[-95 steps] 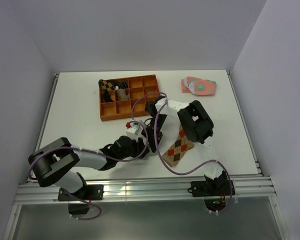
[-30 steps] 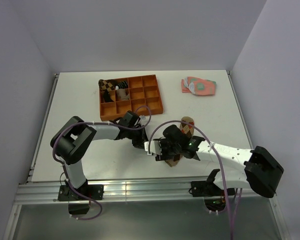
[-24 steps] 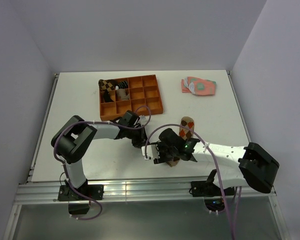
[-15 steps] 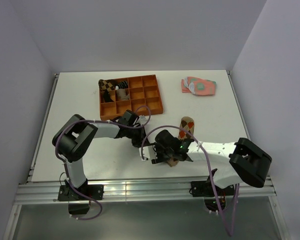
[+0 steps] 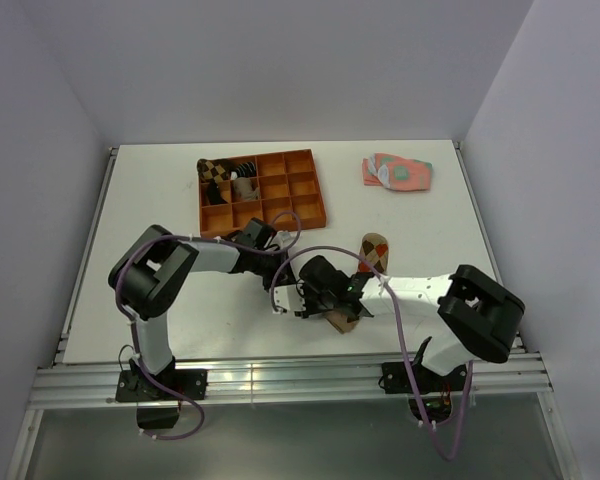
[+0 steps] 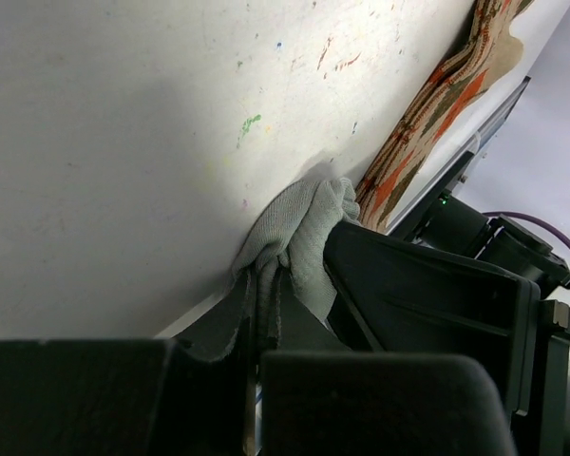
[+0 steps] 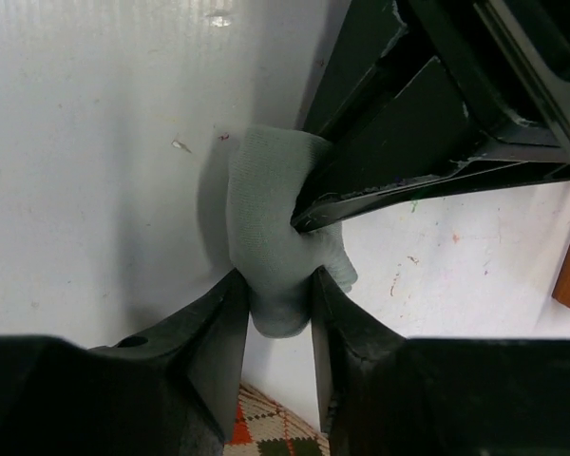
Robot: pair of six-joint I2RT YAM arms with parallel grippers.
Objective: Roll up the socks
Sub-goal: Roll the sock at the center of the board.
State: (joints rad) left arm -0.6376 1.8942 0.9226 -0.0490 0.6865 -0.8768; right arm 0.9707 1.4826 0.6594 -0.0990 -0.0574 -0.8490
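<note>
right pincer has swung in and narrowed onto the bunched grey sock, which the left pincer keeps clamped on the desk beside the argyle sock, so the roll looks ready to start.

In the top view, the left arm reaches right from the lower left and the right arm reaches left from the lower right. Both forearms lie low, meeting at centre frame. The left gripper pinches the grey sock. The right gripper presses its 2 fingers against the sock's sides.
</note>
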